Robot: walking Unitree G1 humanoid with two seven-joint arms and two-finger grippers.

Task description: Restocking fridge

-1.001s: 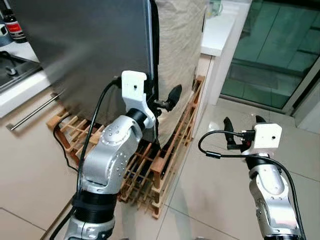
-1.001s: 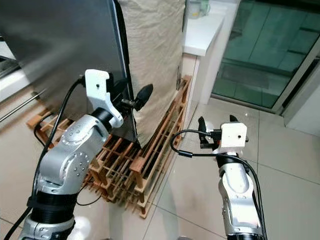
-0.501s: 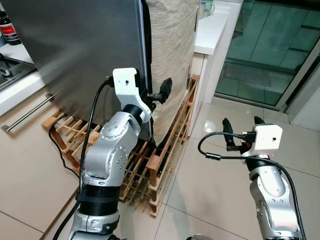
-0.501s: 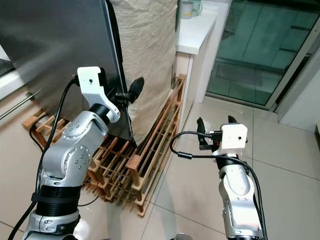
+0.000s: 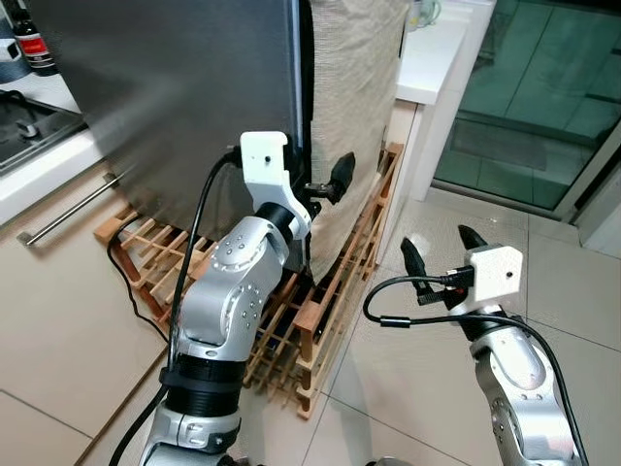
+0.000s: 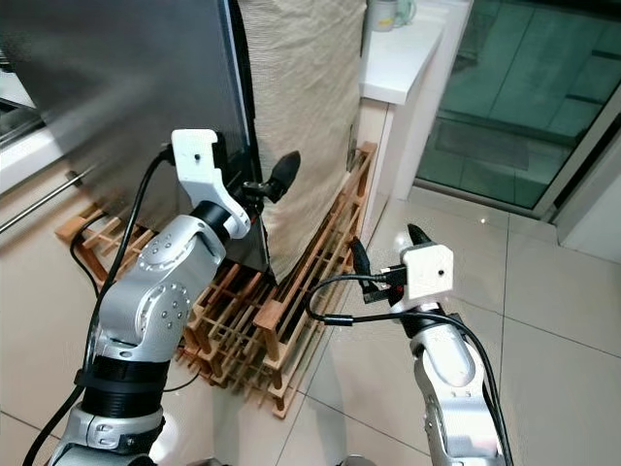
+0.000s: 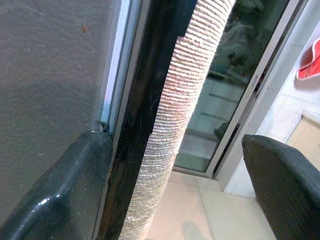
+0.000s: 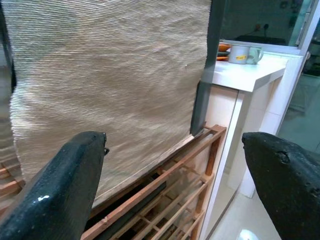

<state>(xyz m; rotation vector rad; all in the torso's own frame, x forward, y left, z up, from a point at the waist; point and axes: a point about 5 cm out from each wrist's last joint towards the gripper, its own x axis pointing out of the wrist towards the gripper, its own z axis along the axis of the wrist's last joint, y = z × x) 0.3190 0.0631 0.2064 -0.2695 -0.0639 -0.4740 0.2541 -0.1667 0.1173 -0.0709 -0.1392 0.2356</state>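
Brushed grey steel made up the fridge door point(image 5: 175, 97), which stood shut on its dark seal point(image 7: 142, 110), with a beige woven cloth point(image 5: 354, 87) draped down the cabinet's side and a slatted wooden rack point(image 5: 320, 291) under and beside it. The left gripper point(image 5: 315, 184) was raised to the door's free edge, its fingers spread: one black finger point(image 7: 55, 192) lay on the steel face by the seal, the other point(image 7: 287, 187) hung clear off the corner, so the edge sat between them without being pinched. The right gripper point(image 5: 437, 254) hovered lower over the tiled floor point(image 5: 408, 369), its fingers spread and holding nothing, pointing at the cloth-covered side.

The door would probably handle as a heavy, rigid slab held by a magnetic seal, and smooth steel gives rubbery pads little bite. No handle was visible on this edge, though the view was tight. The best hold looked to be the lip at the seal, hooked from the side and pulled steadily. The cloth was soft and loose, and would slide or bunch if grabbed instead.
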